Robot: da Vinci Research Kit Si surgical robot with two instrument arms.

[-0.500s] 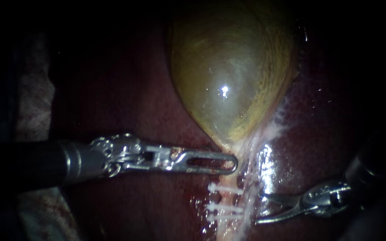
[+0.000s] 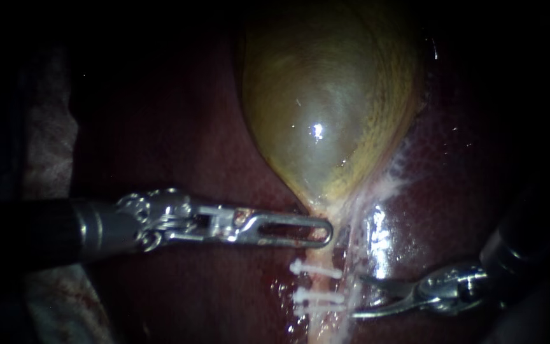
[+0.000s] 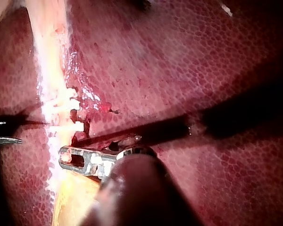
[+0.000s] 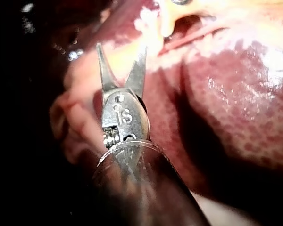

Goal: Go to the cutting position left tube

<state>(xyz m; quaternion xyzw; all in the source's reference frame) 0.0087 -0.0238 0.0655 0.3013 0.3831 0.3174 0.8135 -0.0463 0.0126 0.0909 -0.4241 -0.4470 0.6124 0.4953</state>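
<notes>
Left instrument [image 2: 326, 232] lies at the gallbladder [image 2: 326, 95] neck; I cannot tell its hand's grip. The clipped left tube [image 2: 323, 285] runs toward 6 o'clock. At its 3 o'clock is the right instrument [image 2: 359, 296], hand released, blades not yet astride the tube, so the approach looks unfinished.

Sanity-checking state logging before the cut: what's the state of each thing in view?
gallbladder: swollen, unopened
tube: clipped, uncut
clips: three, shut across the tube
left instrument: tip at the gallbladder's neck
right instrument: tool open, beside the clips
</notes>
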